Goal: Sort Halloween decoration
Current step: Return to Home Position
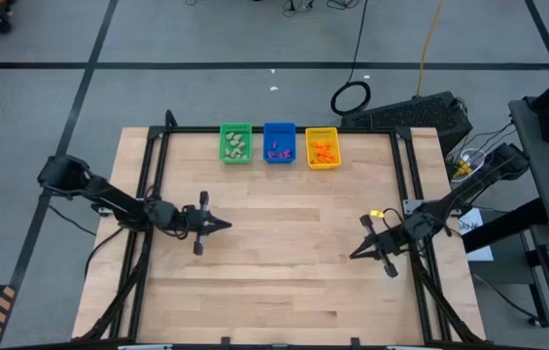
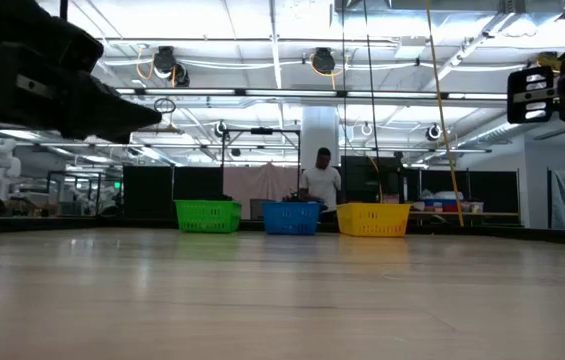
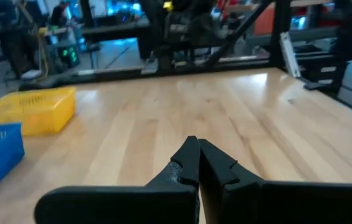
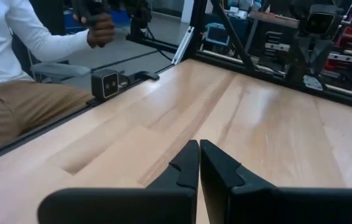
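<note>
Fingers (image 3: pixel 185 165) of left gripper (image 1: pixel 223 225) and right gripper (image 1: pixel 356 255) are pressing together, empty; trinkets (image 1: pixel 323 151) are sitting in bins (image 1: pixel 235 125), none on the bench (image 1: pixel 284 272): sorting seems finished.

The left arm (image 1: pixel 109 199) and the right arm (image 1: pixel 459 194) are both showing matte black shells: slim links, thickening into rounded housings at the joints. The left gripper (image 3: pixel 196 144) and the right gripper (image 4: pixel 198 146) are each tapering into two flat, dark fingers (image 4: pixel 225 171) with stepped inner edges. A small yellow tag (image 1: pixel 375 213) is showing on the right arm's wrist.
</note>
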Action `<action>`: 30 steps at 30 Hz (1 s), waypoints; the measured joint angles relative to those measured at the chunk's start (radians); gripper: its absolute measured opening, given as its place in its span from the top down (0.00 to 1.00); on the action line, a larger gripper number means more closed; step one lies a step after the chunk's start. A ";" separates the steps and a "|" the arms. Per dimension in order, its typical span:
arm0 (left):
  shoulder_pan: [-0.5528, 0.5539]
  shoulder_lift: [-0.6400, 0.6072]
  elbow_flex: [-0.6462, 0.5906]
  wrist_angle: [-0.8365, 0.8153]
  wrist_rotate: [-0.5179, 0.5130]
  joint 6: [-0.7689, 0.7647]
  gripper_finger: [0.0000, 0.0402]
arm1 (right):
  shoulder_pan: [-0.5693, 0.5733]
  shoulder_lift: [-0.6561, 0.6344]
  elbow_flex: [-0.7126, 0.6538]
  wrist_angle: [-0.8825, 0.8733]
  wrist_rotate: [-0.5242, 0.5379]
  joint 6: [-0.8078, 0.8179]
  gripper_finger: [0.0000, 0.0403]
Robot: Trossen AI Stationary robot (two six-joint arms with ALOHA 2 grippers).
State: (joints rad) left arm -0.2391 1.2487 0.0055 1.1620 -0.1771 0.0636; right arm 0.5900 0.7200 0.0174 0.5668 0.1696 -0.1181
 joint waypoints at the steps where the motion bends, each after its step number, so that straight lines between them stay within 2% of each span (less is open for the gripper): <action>1: 0.003 -0.012 0.000 -0.002 0.012 0.009 1.00 | 0.000 -0.011 0.000 -0.011 0.000 -0.001 1.00; 7: 0.006 -0.093 0.000 -0.002 0.055 0.100 1.00 | 0.000 -0.093 -0.001 -0.084 0.009 -0.022 1.00; 12: 0.032 -0.173 0.000 -0.081 0.082 0.103 1.00 | -0.010 -0.161 -0.001 -0.126 0.010 -0.063 1.00; 17: 0.061 -0.246 -0.001 -0.105 0.196 0.100 1.00 | -0.031 -0.225 -0.002 -0.186 0.009 -0.070 1.00; 30: 0.110 -0.438 -0.001 -0.333 0.208 0.046 1.00 | -0.044 -0.294 -0.002 -0.253 -0.016 -0.041 1.00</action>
State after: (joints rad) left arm -0.1295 0.8102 0.0048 0.8292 0.0311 0.1101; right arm 0.5461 0.4255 0.0154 0.3136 0.1534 -0.1593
